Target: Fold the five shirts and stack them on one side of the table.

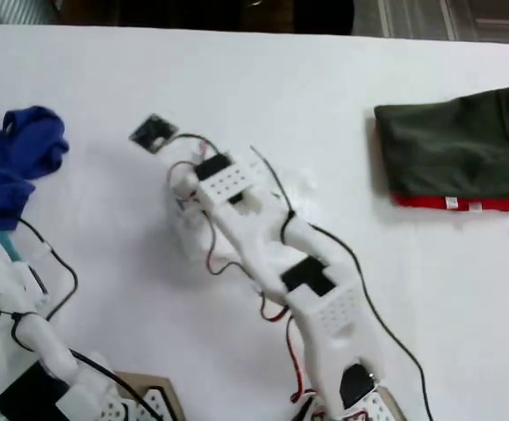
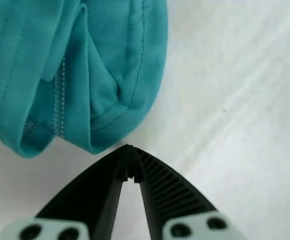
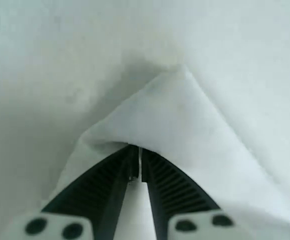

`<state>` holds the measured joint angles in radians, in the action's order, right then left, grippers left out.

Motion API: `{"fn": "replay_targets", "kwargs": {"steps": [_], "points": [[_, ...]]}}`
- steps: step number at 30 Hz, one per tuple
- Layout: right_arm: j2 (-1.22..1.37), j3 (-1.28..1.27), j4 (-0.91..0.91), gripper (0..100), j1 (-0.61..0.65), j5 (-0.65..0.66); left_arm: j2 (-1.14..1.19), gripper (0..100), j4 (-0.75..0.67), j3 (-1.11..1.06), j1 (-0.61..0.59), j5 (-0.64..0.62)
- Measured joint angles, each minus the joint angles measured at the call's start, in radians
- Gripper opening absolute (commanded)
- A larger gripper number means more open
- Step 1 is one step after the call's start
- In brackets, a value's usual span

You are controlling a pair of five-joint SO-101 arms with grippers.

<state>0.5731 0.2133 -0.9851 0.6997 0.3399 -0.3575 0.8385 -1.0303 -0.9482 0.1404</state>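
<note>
Left pincer (image 2: pixel 130 176) closed on nothing, tips just beside the hem of the teal shirt (image 2: pixel 75 75). Right pincer (image 3: pixel 136 170) pinches a fold of the white shirt (image 3: pixel 185 135) — well apart from it, the dark green shirt (image 1: pixel 452 140) lies folded atop the red shirt (image 1: pixel 461 203).

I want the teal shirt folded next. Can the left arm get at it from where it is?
Probably yes. The left gripper sits shut just beside the teal shirt, at its edge, with nothing lying between them. It would need to open first.
</note>
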Motion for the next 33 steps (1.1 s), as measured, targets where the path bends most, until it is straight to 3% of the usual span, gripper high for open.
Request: {"fn": "replay_targets", "kwargs": {"steps": [10, 17, 22, 28, 33], "points": [[0.012, 0.204, -0.178, 2.1, 0.051, 0.000, 0.000, 3, 0.000, 0.000, 0.000, 0.000], [0.012, 0.354, -0.551, 2.1, -0.044, 0.000, 0.000, 3, 0.000, 0.000, 0.000, 0.000], [0.012, 0.397, -0.735, 2.1, -0.040, 0.005, 0.000, 3, 0.000, 0.000, 0.000, 0.000], [0.012, 0.331, -0.747, 2.1, 0.055, 0.057, 0.000, 3, 0.000, 0.000, 0.000, 0.000], [0.012, 0.216, -0.623, 2.1, 0.107, 0.058, 0.000, 3, 0.000, 0.000, 0.000, 0.000]]}}
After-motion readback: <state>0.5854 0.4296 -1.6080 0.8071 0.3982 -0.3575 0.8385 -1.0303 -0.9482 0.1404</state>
